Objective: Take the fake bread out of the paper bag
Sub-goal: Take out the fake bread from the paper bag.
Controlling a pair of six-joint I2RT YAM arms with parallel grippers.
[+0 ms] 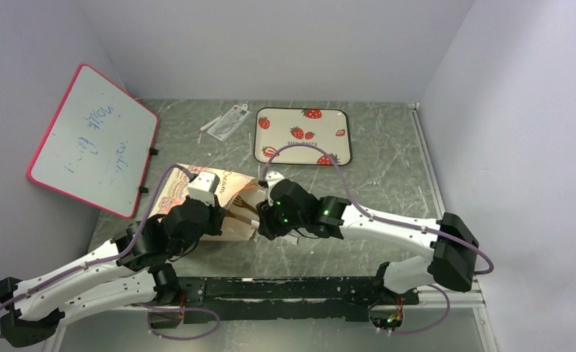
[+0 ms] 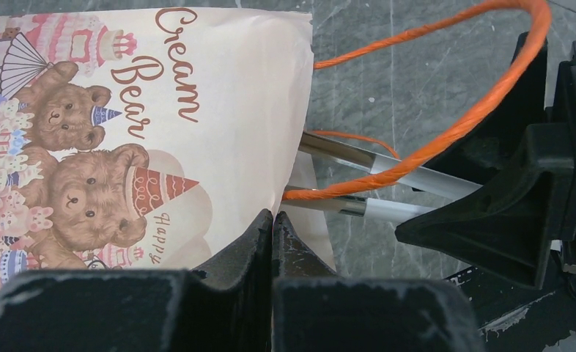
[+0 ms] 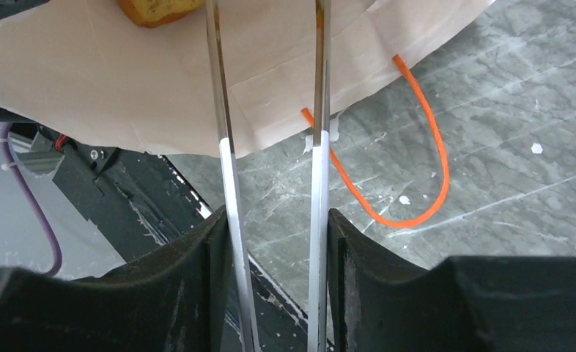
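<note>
1. Looking down from above, we find the paper bag (image 1: 230, 192) lying on its side on the grey table (image 1: 388, 161), bear print up. Its mouth faces the right arm, and both arms meet at it.
2. Over to the left gripper (image 2: 272, 229): its fingers are pressed flat together. The printed upper lip of the bag runs straight into the seam between them, so we call it pinched.
3. The right gripper (image 3: 274, 242) is about half open, with a pair of metal tongs (image 3: 225, 147) between its fingers. The two tong arms stand apart and reach into the bag's mouth.
4. And we spot the fake bread (image 3: 159, 9): one golden piece on the paper inside the bag, just beside one tong arm. The tong tips run out of frame, so we cannot tell whether they touch it.
5. One orange handle (image 3: 424, 198) loops onto the table beside the tongs.
6. Farther back sit a strawberry tray (image 1: 303, 136), a clear packet (image 1: 226, 121) and, leaning at the left, a whiteboard (image 1: 94, 139).
</note>
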